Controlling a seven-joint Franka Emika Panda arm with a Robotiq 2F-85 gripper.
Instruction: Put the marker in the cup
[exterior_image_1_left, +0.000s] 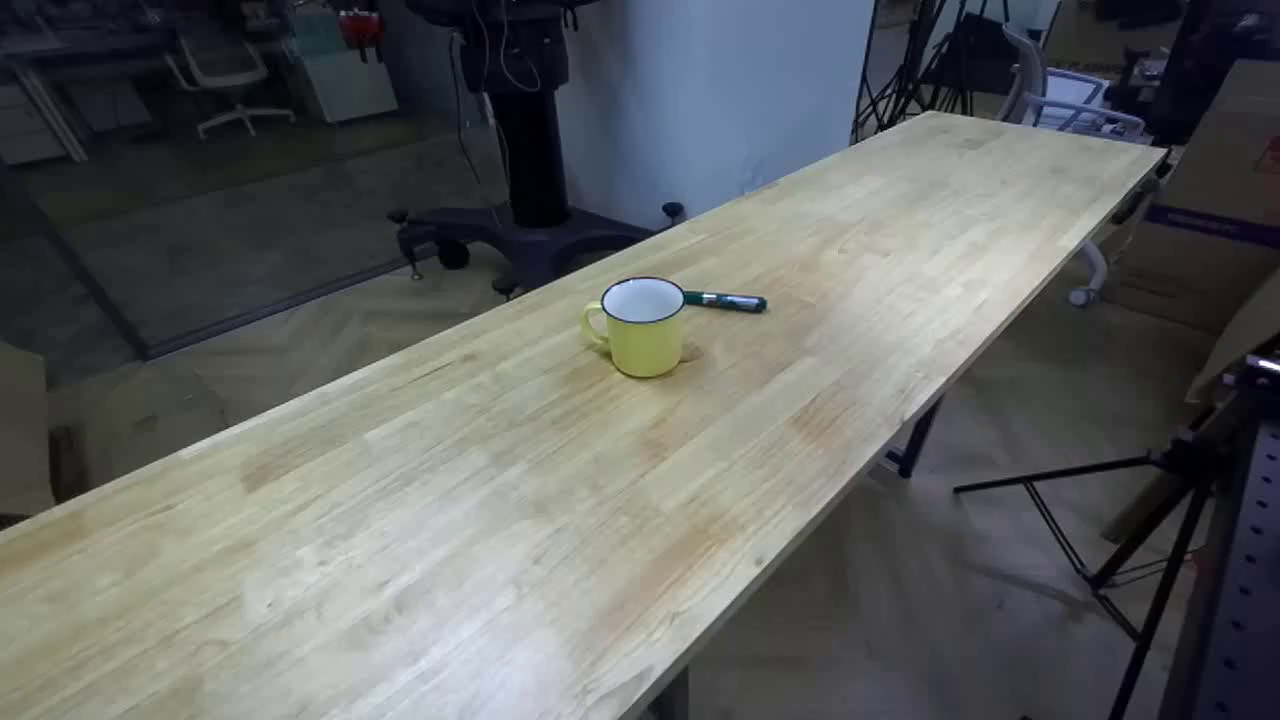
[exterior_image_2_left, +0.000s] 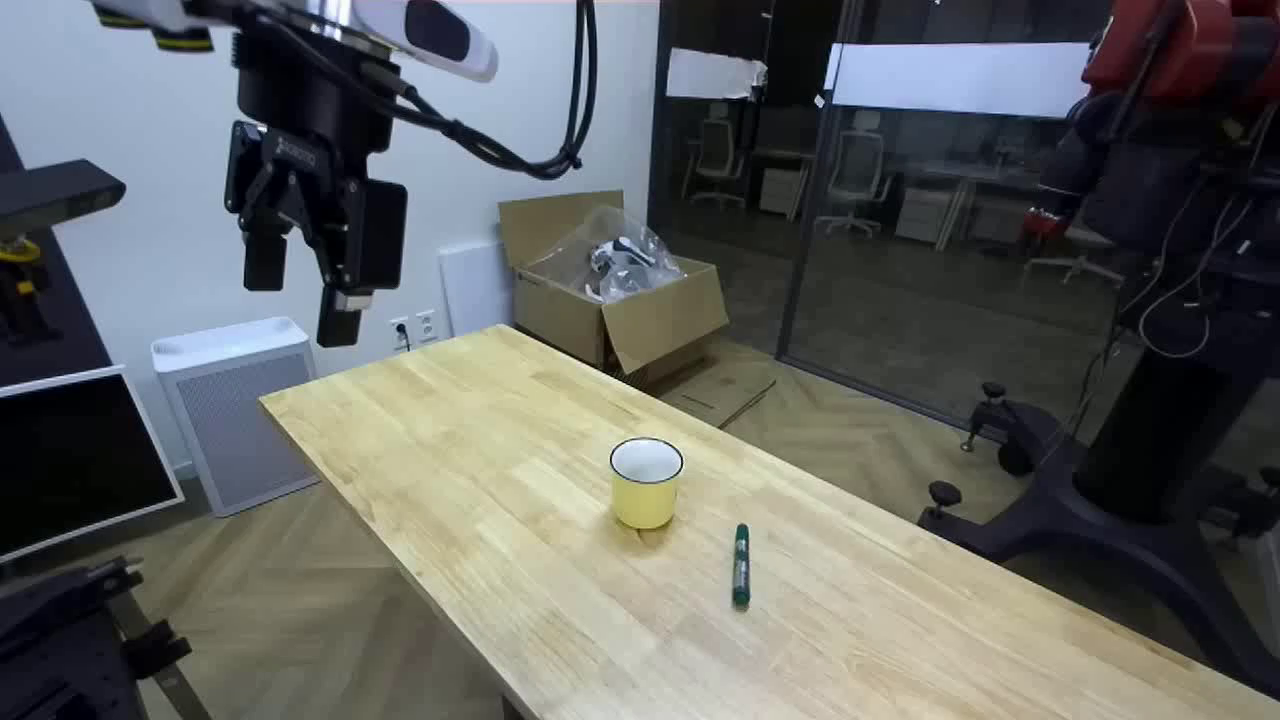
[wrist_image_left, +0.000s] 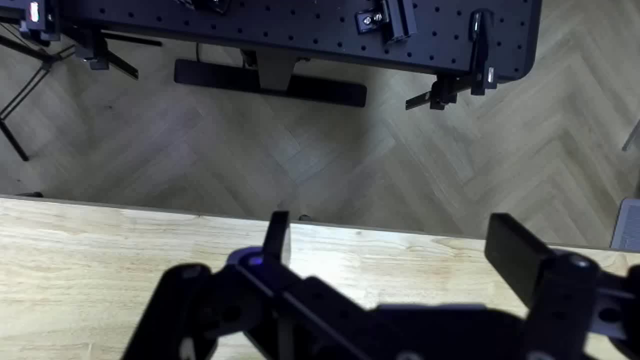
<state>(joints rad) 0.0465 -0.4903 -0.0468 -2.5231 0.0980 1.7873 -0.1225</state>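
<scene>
The yellow cup (exterior_image_1_left: 645, 347) stands upright on the wooden table, with its white inside and dark rim facing up. It also shows in an exterior view (exterior_image_2_left: 644, 500). The slim dark green marker (exterior_image_1_left: 728, 301) with a bluish-white label lies flat on the table beside the cup. It lies apart from the cup in an exterior view (exterior_image_2_left: 741, 568). My gripper (exterior_image_2_left: 301, 300) hangs high above the table, away from both things. In the wrist view its fingers (wrist_image_left: 390, 222) are wide apart with nothing between them. The cup and marker are out of the wrist view.
The long wooden table (exterior_image_1_left: 450, 500) has edges on both sides with floor beyond. A black perforated bench (wrist_image_left: 300, 30) stands across a floor gap. A cardboard box (exterior_image_2_left: 570, 310) and a white appliance (exterior_image_2_left: 240, 420) stand behind the table. A black wheeled stand (exterior_image_2_left: 1130, 450) is beside it.
</scene>
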